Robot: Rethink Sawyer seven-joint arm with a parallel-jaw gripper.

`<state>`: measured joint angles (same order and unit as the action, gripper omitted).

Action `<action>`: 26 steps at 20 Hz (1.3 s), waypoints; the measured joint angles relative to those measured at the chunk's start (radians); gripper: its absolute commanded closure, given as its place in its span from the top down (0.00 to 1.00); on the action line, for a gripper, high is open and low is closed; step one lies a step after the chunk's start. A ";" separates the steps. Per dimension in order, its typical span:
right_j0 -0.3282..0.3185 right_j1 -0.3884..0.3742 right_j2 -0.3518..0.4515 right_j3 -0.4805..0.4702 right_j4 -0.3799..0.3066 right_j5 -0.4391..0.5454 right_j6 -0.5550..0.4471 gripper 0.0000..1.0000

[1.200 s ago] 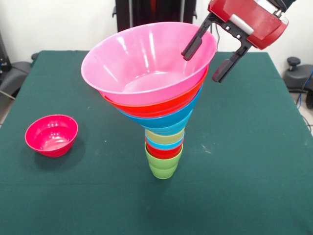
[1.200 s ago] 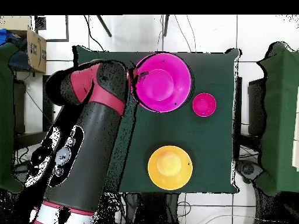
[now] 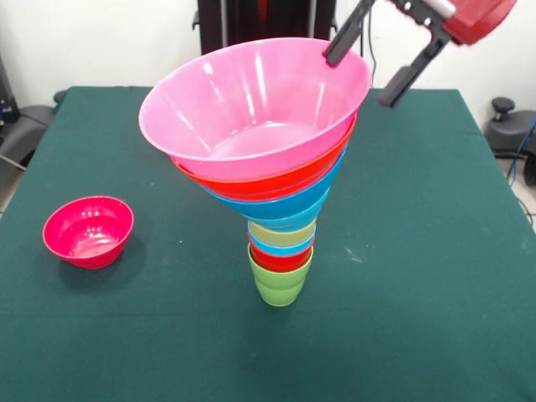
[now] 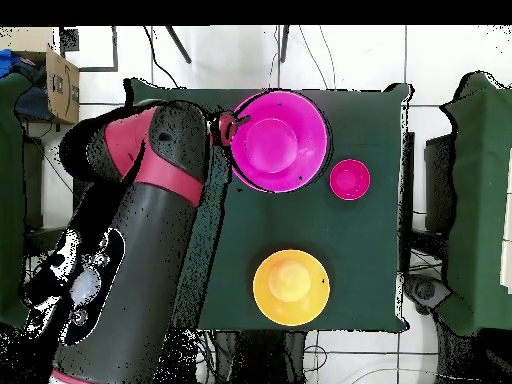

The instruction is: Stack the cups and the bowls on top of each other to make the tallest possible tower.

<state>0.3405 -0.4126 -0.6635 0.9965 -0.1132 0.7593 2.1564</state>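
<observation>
Glossy small magenta plastic bowl (image 3: 88, 231) on green tabletop (image 3: 435, 276) — light, slippery; pinch its rim. Your jaws — spread, empty.

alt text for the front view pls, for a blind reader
A funnel-shaped tower of nested cups and bowls stands on a green table, lime green cup at its base, large pink bowl on top. An open gripper hangs beside the rim; a small magenta bowl sits apart.
</observation>
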 measured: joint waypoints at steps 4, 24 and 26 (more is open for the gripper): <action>0.000 -0.024 -0.006 -0.014 0.000 0.021 0.000 1.00; -0.028 -0.221 -0.009 -0.185 -0.001 0.409 -0.003 1.00; -0.033 -0.240 -0.009 -0.213 -0.001 0.450 -0.007 1.00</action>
<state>0.3072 -0.6528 -0.6727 0.7835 -0.1138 1.2096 2.1490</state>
